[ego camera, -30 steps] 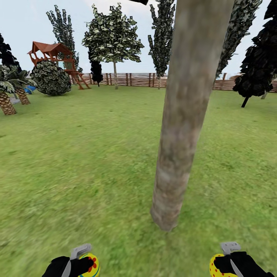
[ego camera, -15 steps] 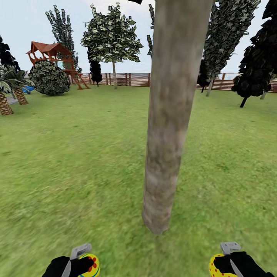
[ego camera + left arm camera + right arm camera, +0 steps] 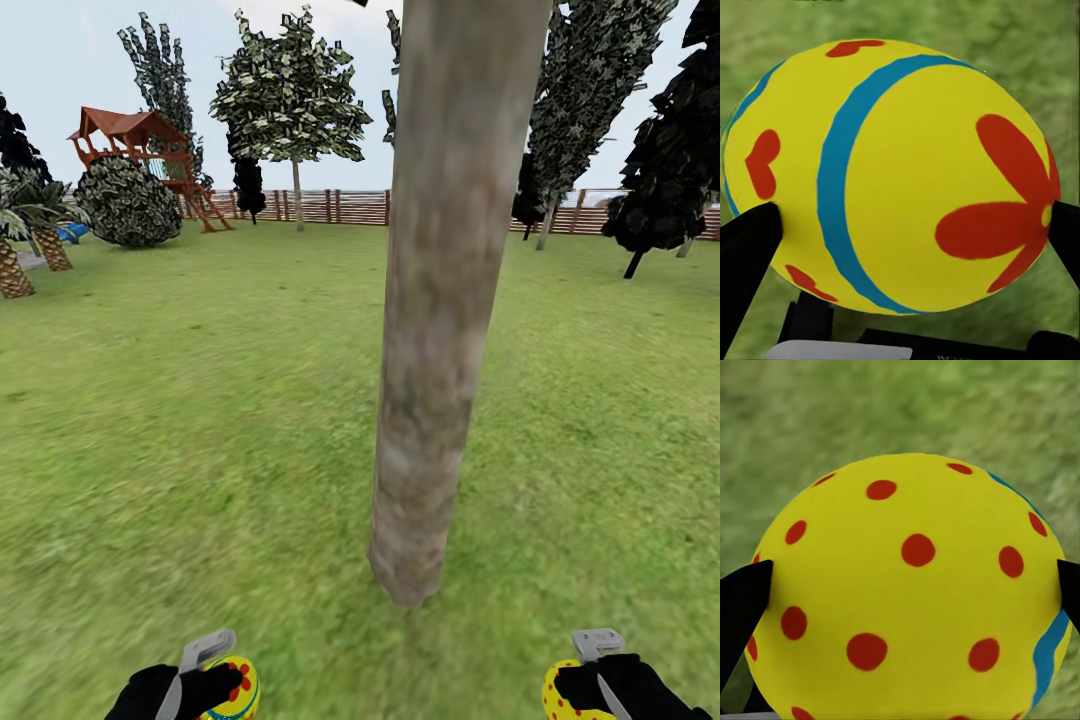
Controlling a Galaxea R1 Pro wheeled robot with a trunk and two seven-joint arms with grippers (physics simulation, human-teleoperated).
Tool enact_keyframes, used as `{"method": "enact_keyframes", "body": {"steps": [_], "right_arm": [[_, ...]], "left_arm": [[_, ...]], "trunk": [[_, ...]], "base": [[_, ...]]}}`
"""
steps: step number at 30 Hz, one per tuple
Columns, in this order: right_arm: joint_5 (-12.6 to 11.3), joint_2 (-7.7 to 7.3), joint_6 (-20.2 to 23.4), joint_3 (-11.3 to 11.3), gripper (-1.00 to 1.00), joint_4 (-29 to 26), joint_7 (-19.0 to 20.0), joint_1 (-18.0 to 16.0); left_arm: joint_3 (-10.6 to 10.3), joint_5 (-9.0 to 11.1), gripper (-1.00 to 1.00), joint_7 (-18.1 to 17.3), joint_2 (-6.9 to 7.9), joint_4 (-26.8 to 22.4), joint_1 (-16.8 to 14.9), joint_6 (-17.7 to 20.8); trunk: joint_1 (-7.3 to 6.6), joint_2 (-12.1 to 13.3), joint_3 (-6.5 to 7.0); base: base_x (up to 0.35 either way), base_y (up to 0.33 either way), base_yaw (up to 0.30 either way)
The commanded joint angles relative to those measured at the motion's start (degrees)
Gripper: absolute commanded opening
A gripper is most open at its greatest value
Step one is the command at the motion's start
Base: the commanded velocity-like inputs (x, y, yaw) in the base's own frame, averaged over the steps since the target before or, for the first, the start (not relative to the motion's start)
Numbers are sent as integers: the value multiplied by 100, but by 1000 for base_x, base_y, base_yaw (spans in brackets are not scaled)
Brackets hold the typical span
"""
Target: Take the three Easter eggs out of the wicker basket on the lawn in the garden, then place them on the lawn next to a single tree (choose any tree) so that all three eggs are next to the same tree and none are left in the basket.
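The thick grey-brown tree trunk (image 3: 445,300) stands dead ahead, its foot planted in the lawn (image 3: 200,400) between the two arms and a little beyond them — so each egg has only to go forward and inward to end up beside it. The left gripper (image 3: 205,685) is clamped on the flower-painted Easter egg (image 3: 892,176), its dark fingers (image 3: 746,255) pressing the shell at both sides; the egg's long axis runs across the grip, between the fingers. The right gripper (image 3: 590,685) is closed the same way on the red-dotted Easter egg (image 3: 907,592), grass blurred below it. Both eggs hang low at the near edge of the head view, left egg (image 3: 232,690) and right egg (image 3: 565,695) roughly equally far from the trunk's base — the right perhaps slightly nearer. By my judgement either arm can set down first; the lowering should land on grass, just beside the trunk.
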Motion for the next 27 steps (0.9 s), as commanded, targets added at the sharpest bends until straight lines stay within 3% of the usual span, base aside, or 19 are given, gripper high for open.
{"method": "enact_keyframes", "body": {"steps": [1,27], "right_arm": [[-25,-6,28,35,-100,-9,-2,-3],[-21,71,26,37,-100,-9,-3,-3]], "left_arm": [[30,15,-100,-40,-10,-31,-2,32],[19,45,-100,-31,-23,-268,-4,23]], "trunk": [[22,-45,-24],[593,-1087,-491]], "base": [[0,0,0],[0,0,0]]}}
